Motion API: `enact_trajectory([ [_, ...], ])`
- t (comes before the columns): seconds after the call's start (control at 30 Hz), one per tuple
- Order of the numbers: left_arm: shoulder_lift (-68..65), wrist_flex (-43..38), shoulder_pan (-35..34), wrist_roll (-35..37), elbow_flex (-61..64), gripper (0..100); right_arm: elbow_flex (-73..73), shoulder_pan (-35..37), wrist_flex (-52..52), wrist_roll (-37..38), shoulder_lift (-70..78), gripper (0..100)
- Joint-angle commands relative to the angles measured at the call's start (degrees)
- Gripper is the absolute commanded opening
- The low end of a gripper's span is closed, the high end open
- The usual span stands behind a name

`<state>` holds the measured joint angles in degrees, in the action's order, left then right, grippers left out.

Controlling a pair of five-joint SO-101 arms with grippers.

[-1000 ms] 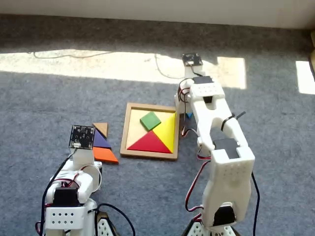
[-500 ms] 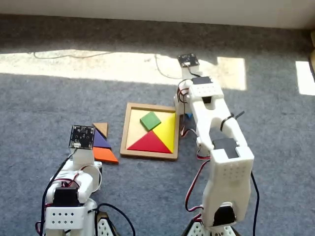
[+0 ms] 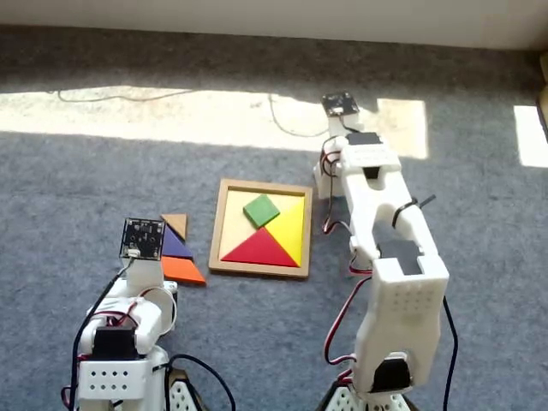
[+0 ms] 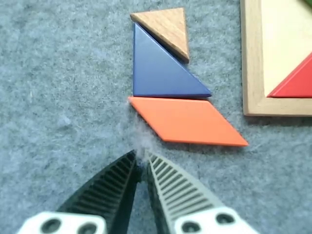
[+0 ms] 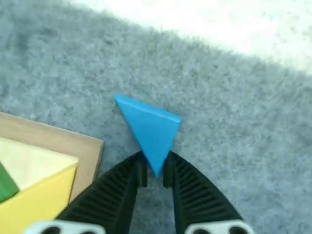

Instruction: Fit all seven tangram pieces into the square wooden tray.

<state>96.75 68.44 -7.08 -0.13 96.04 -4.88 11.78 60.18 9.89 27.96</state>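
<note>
So the right arm has swung a bit to the right since a second ago, off the tray's [image 3: 229, 187] right edge. The right gripper [image 5: 155, 175] has its jaws clamped on one corner of the light blue triangle [image 5: 148, 127], just right of the tray's far right corner (can't tell if it's lifted yet). My guess is that's piece four on its way in. The left gripper [image 4: 141, 168] hangs with jaws pinched together on nothing, just beside the orange parallelogram [image 4: 187, 121], left of the tray.
</note>
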Motion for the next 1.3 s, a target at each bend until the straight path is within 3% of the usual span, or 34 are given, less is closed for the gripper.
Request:
enact_trajectory([
  [0.0, 0.5, -0.8, 0.7, -0.4, 1.5, 1, 0.9, -0.7, 0.5, 0.5, -6.5, 5.8],
  [0.2, 0.5, -0.8, 0.7, -0.4, 1.5, 1, 3.6, -0.7, 0.5, 0.6, -8.0, 8.0],
  [0.43, 0.5, -0.8, 0.7, -0.4, 1.5, 1, 3.3, 0.6, -0.7, 6.4, -8.0, 33.4],
  [0.8, 0.5, -0.8, 0.7, -0.4, 1.5, 1, -5.8, 5.3, -1.7, 8.4, -2.5, 33.4],
  [1.27, 0.5, -0.8, 0.7, -0.4, 1.5, 1, -18.2, 2.1, 3.7, 8.4, 10.2, 23.8],
])
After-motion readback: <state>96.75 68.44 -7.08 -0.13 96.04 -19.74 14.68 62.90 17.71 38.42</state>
